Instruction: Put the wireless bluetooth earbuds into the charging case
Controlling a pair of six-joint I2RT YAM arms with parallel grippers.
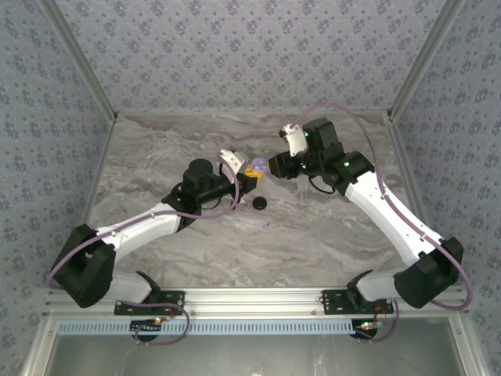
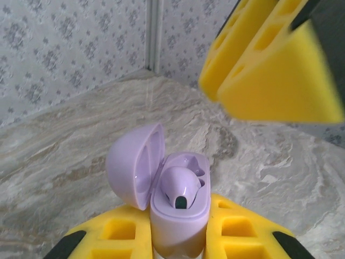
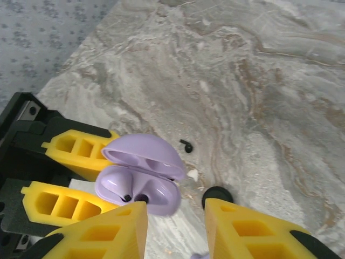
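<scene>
Where patterned walls (image 1: 235, 47) enclose it, the marbled table (image 1: 329, 235) bears two earbuds (image 3: 186, 145).

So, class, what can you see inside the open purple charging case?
One lilac earbud with a dark tip sits in the charging case; the well beside it looks empty. The lid stands open. The case's base is hidden between the left jaws.
</scene>
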